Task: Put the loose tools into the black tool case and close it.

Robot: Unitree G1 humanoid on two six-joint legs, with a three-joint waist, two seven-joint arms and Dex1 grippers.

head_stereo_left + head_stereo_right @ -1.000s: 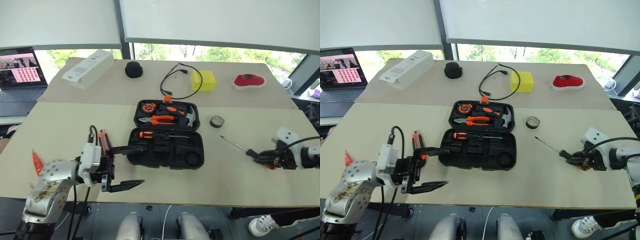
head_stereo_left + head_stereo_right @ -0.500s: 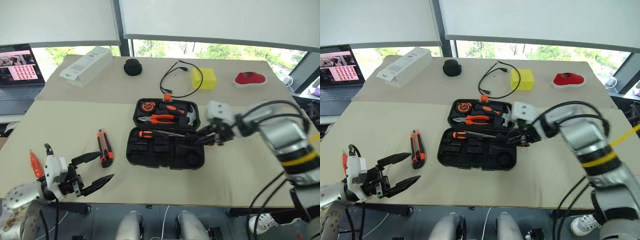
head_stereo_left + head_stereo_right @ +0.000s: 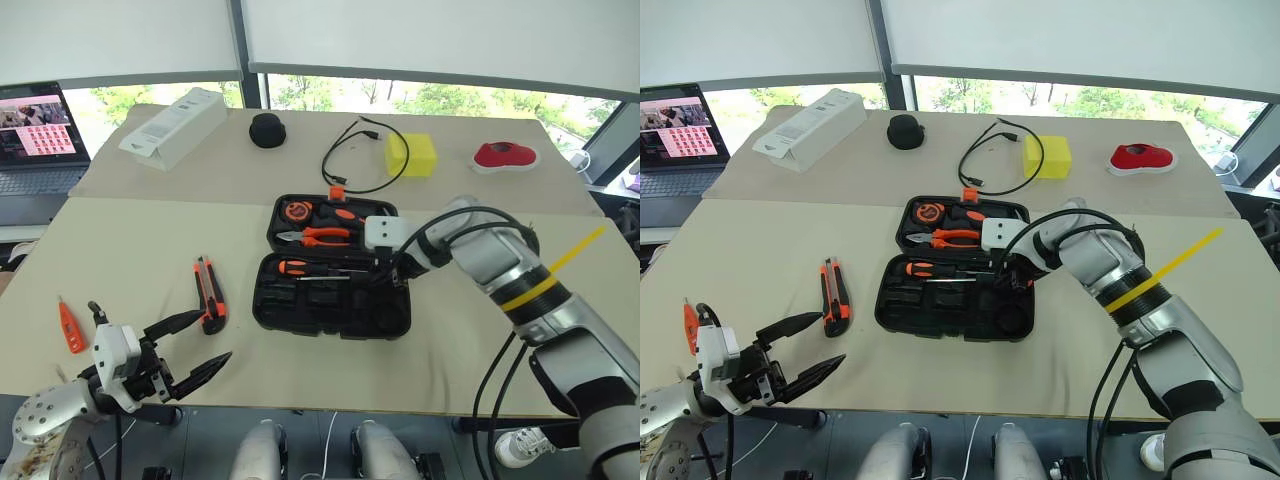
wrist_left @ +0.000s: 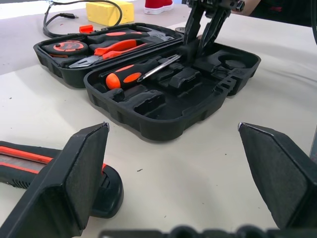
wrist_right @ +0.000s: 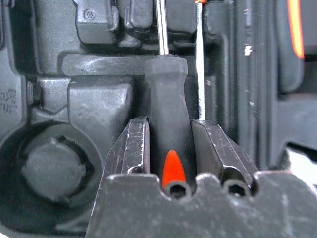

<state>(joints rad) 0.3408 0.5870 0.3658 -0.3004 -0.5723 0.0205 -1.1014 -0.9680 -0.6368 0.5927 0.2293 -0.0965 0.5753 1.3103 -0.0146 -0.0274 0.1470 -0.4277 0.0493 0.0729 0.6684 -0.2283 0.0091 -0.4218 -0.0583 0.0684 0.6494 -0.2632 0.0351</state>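
At the bench's (image 3: 120, 230) left edge, a little orange tester screwdriver (image 3: 70, 328) is seen lying. Just beside it, low at the near edge, the left end effector (image 3: 190, 345) is held with its fingers spread wide, empty. An orange-and-black utility knife (image 3: 208, 294) is laid further in, near the black tool case (image 3: 330, 268), which is opened flat at the centre. Over its near half, a black-handled screwdriver (image 5: 168, 134) is clamped between the fingers of the right end effector (image 3: 385, 275).

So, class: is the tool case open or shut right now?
Open. The tool case lies flat with its lid folded back, its moulded slots and stored tools in plain sight.
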